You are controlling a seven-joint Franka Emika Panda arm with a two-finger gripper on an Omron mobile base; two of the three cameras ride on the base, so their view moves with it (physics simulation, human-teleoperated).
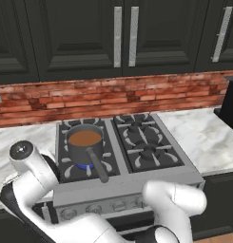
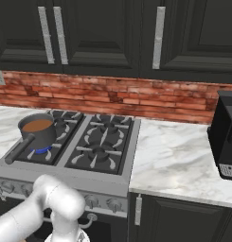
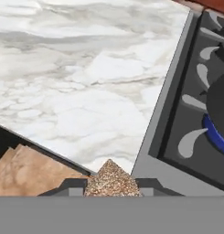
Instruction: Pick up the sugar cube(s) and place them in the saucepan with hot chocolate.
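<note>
In the hand view a brownish speckled sugar cube [image 3: 112, 177] sits between the two dark finger tips of my gripper [image 3: 112, 187], which is shut on it. The gripper hangs over the front edge of the marble counter, just left of the stove. The dark grey saucepan [image 1: 84, 141] [image 2: 37, 129] with orange-brown liquid stands on the stove's front left burner over a blue flame, its long handle [image 1: 96, 163] pointing toward the front. Its dark side [image 3: 219, 103] shows at the hand view's right edge. The other sugar cubes are out of view.
The grey gas stove [image 1: 137, 142] has black grates. Marble counter [image 3: 77, 82] lies on both sides of it. A black coffee machine [image 2: 225, 134] stands on the right counter. The brick wall [image 1: 113, 95] and dark cabinets close the back. Wooden floor [image 3: 26, 171] shows below the counter edge.
</note>
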